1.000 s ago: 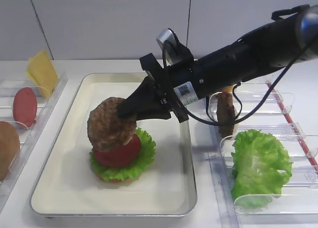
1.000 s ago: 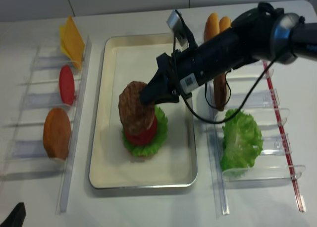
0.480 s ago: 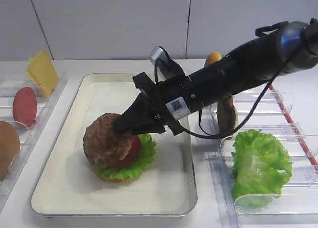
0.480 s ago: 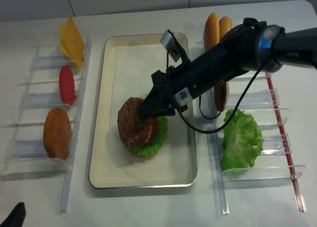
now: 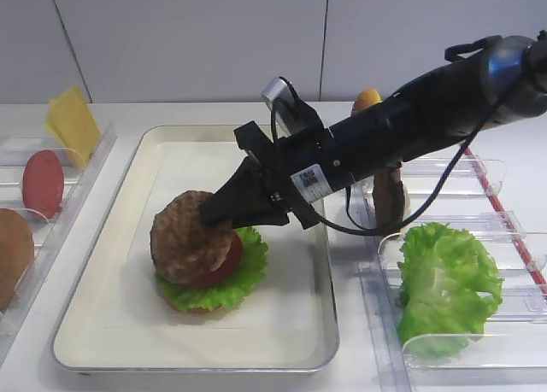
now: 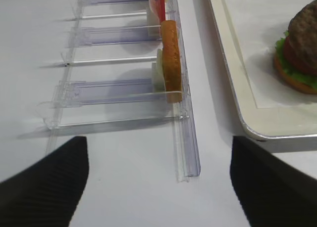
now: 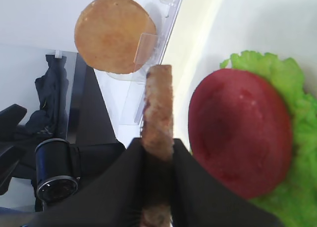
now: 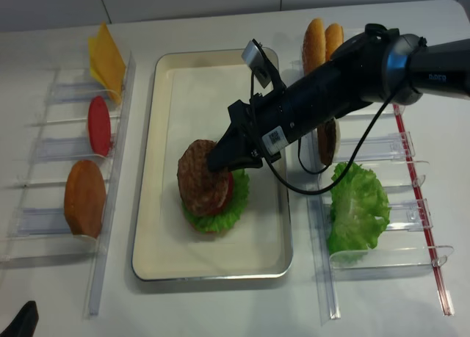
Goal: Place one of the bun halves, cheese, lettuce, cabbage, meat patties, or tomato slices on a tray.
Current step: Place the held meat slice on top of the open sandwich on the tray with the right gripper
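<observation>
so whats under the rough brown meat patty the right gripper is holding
A flat red tomato slice lies on a frilly green lettuce leaf, with a tan bun edge below. The tilted rough brown meat patty hides part of the tomato; the bun's face is covered.

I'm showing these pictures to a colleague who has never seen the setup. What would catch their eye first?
Probably the right gripper, reaching in from the right over the tray, shut on a meat patty held tilted against a half-built burger: tomato slice on lettuce on a bun. Next, the big loose lettuce leaf in the clear bins to the right.
</observation>
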{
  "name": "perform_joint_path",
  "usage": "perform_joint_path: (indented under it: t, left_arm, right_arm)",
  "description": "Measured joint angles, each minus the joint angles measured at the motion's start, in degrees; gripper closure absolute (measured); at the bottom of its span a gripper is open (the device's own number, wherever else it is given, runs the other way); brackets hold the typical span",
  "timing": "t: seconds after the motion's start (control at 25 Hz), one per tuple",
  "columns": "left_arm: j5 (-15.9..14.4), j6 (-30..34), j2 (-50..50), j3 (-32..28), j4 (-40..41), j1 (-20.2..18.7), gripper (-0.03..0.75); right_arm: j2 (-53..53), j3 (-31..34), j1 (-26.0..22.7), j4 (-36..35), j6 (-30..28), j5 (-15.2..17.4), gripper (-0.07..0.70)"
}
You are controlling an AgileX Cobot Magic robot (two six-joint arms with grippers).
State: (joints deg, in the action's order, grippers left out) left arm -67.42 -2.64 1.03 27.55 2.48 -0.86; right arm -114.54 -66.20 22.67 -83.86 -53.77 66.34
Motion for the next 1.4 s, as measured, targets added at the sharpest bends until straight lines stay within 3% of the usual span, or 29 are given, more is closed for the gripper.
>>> perform_joint_path:
  t: [1.04,1.4]
  left_arm:
    - [0.0,0.0,0.0,0.0,0.0,0.0,0.17]
    - [0.0,0.0,0.0,0.0,0.0,0.0,0.17]
  right_arm:
    - [-2.2,0.0,0.0,0.4,-0.7,0.0,0.489]
    - [-2.2,0.0,-0.1,0.1,-1.5,0.0,0.266]
